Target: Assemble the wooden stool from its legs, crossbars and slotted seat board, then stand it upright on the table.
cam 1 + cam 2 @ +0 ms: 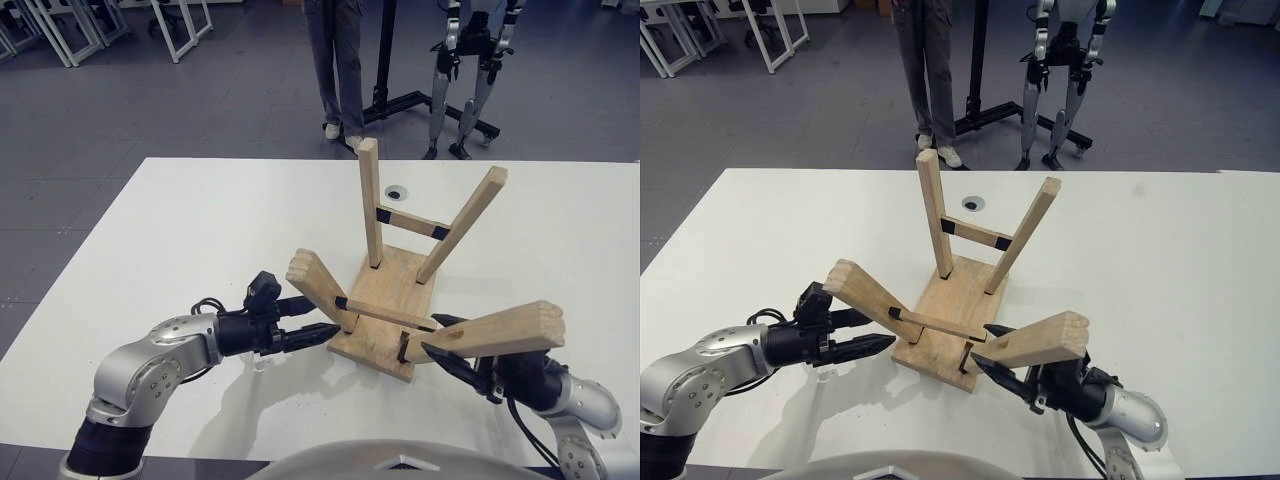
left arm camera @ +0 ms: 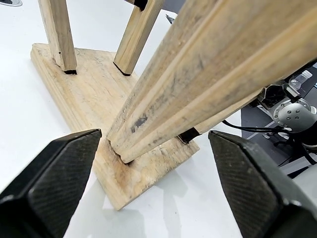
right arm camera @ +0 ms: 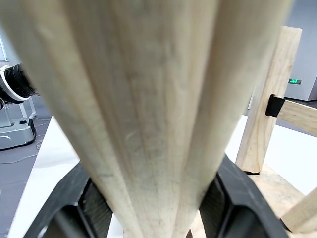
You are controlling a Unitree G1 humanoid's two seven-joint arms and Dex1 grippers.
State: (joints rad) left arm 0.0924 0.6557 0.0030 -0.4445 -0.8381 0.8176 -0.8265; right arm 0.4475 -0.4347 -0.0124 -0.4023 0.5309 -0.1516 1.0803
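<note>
The wooden stool lies upside down, its seat board (image 1: 390, 285) flat on the white table (image 1: 200, 220). Two far legs (image 1: 370, 200) (image 1: 465, 222) stand up, joined by a crossbar (image 1: 412, 222). The near left leg (image 1: 315, 280) and near right leg (image 1: 500, 332) splay toward me, with a second crossbar (image 1: 385, 313) between them. My left gripper (image 1: 325, 315) is open low at the near left leg; in the left wrist view its fingers (image 2: 54, 183) straddle that leg (image 2: 208, 69) with gaps. My right gripper (image 1: 437, 342) is shut on the near right leg (image 3: 158, 99), low near the board.
A round cable hole (image 1: 397, 191) sits in the table behind the stool. Bare white table spreads to the left and right of it. Beyond the far edge, on the grey floor, are a black stand (image 1: 400, 100) and white frames (image 1: 60, 30).
</note>
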